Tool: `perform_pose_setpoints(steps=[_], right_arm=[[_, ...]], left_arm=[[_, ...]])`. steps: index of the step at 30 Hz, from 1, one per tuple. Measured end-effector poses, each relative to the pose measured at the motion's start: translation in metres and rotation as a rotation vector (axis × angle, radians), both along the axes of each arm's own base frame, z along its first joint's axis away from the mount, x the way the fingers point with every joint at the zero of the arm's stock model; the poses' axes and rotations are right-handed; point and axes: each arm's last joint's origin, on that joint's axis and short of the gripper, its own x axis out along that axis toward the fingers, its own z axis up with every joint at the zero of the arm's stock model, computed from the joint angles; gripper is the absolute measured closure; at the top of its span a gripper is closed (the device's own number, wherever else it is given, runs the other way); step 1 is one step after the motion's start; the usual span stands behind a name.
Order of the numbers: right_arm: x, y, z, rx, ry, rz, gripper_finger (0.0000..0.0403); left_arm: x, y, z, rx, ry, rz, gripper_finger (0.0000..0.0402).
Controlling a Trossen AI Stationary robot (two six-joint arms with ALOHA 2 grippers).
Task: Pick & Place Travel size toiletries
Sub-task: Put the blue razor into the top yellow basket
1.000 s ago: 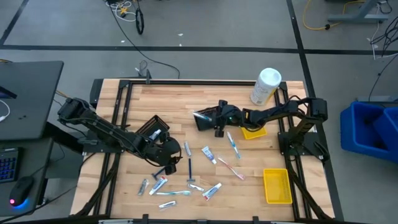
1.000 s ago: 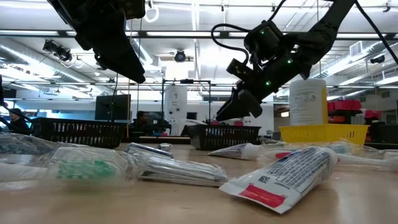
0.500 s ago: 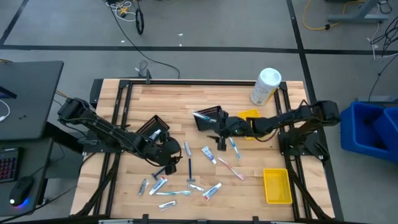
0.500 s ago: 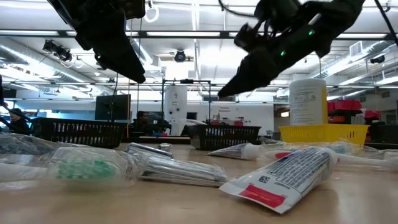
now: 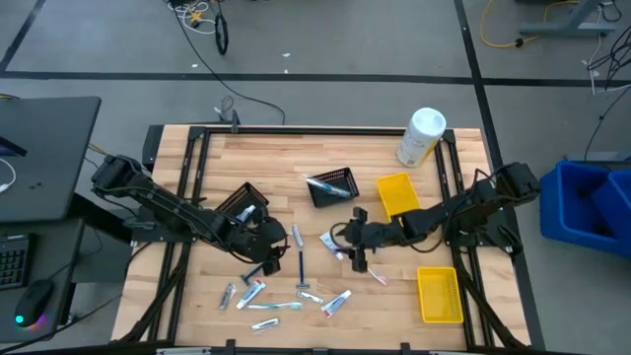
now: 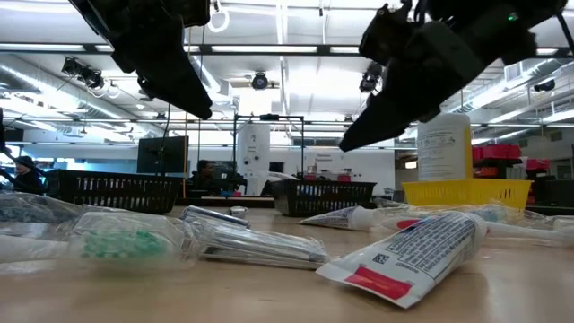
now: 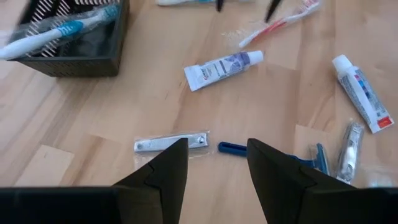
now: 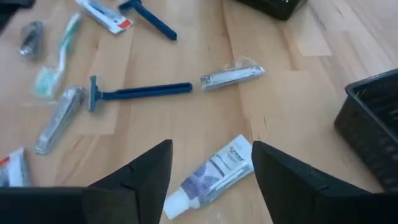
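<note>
- On tabletop (image 5: 266,158): most toiletries unsorted; one toothbrush (image 5: 322,183) already inside black mesh basket (image 5: 343,195).
- Above toothpaste tube (image 8: 214,170): right end effector (image 8: 210,163) spread apart, empty.
- Beside nail clipper (image 7: 171,143): left end effector (image 7: 212,163) likewise apart, empty.

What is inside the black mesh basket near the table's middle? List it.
The black mesh basket holds a blue-and-white toothbrush, lying tilted with one end over the rim. The toothbrush hides part of the basket's floor, so more could lie there.

I can't read any text from here. The white toothpaste tube (image 6: 408,253) and tall white canister (image 6: 444,146) carry print, but illegibly.
</note>
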Motion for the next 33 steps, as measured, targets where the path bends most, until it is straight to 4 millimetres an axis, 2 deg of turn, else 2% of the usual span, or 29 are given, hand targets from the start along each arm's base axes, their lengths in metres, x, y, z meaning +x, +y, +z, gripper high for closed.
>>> perform_pose_setpoints(steps=[3,8,15,23,33], right_arm=[[-0.004,0.006,-0.002,-0.018,0.014,-0.057,0.0155],[-0.008,0.014,-0.003,0.061,0.013,-0.117,0.0141],[-0.011,0.023,-0.002,0.083,0.001,-0.140,0.0151],[-0.014,0.032,-0.002,0.103,-0.017,-0.150,0.0168],[-0.018,0.040,-0.001,0.122,-0.030,-0.171,0.0147]], left_arm=[[0.000,0.003,0.001,0.067,-0.027,0.060,0.0227],[0.000,0.004,0.002,0.126,-0.042,0.093,0.0227],[0.003,0.004,0.005,0.122,-0.104,0.141,0.0227],[0.010,0.001,0.014,0.135,-0.188,0.092,0.0227],[0.010,0.001,0.014,0.163,-0.184,0.069,0.0227]])
